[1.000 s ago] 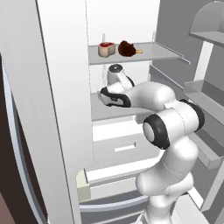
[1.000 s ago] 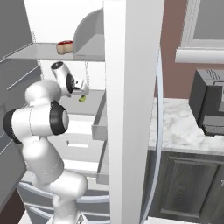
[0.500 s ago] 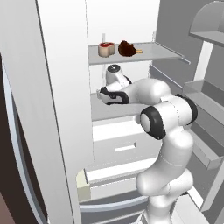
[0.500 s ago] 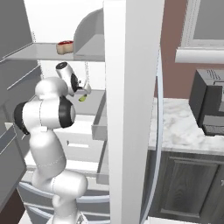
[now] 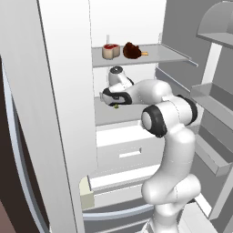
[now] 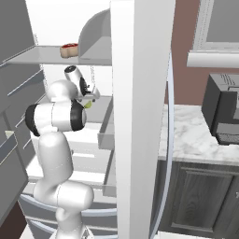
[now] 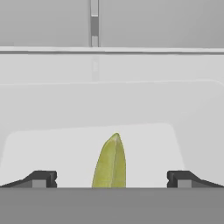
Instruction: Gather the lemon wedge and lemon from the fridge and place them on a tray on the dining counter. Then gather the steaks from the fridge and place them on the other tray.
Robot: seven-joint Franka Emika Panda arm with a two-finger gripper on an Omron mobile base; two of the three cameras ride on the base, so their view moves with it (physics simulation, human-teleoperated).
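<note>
since a second ago the arm has reached deeper over the middle fridge shelf [image 5: 113, 119], bringing the gripper [image 7: 111, 178] down with its jaws wide apart on either side of the lemon wedge [image 7: 110, 162], which lies toward the shelf's back half. light, small and probably slick-skinned, it looks best pinched across its thick middle. elbow bent, forearm level, hand pointing inward.

Lemon wedge [image 7: 110, 162] on fridge shelf [image 7: 148, 144], between spread jaws; steaks [image 5: 121, 50] on shelf above.
</note>
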